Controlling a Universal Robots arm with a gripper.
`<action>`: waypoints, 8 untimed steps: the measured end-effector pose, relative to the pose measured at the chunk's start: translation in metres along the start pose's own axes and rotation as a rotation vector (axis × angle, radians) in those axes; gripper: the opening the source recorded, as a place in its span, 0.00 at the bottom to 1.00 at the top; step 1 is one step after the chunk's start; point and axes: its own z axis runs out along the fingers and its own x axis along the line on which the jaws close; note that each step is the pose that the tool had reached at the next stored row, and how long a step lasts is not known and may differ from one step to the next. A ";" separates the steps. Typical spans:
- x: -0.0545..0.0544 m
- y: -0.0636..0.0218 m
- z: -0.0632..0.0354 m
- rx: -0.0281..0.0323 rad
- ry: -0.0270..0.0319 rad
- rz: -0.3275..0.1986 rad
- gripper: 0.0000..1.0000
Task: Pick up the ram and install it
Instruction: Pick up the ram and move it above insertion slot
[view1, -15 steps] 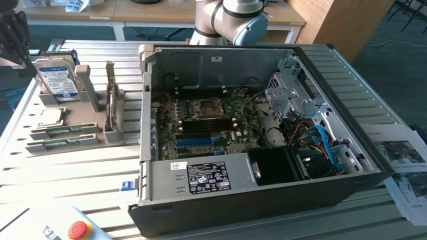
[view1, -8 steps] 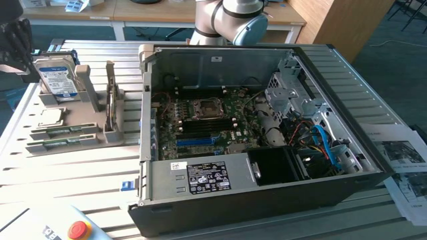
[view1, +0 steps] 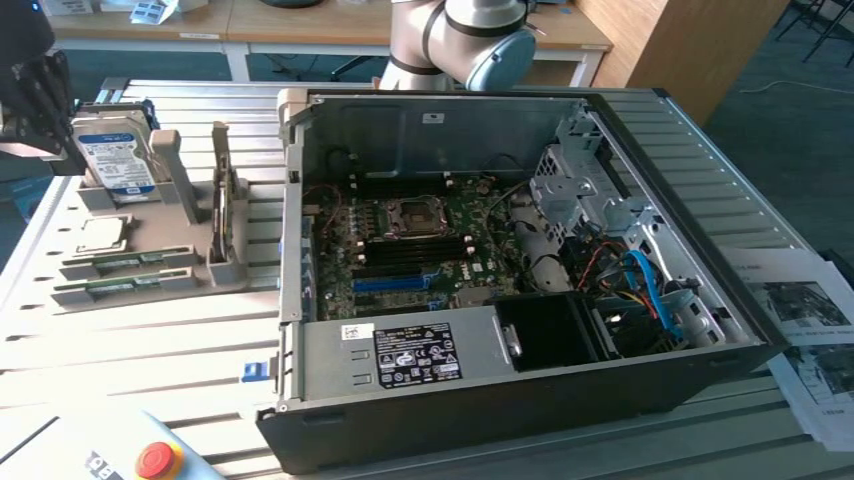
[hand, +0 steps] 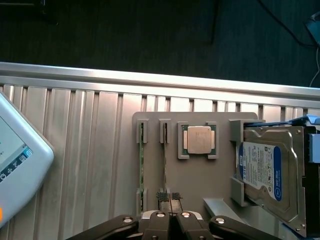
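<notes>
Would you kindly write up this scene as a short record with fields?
gripper: shut, empty, above the grey holder
nearest ram stick: on edge in its slot, one end below the gripper
second ram stick: on edge in the neighbouring slot
processor: flat in the holder's pocket
hard drive: at the holder's end
computer case: open, motherboard exposed

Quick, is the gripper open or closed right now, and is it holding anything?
Gripper: closed, holding nothing; its tips hang over one end of a ram stick in the grey holder.
</notes>
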 end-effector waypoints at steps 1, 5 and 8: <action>0.000 -0.0001 0.0015 0.0002 0.0000 0.000 0.10; 0.000 -0.0002 0.0051 0.0004 0.0002 0.000 0.10; 0.000 -0.0002 0.0051 0.0003 0.0002 0.000 0.10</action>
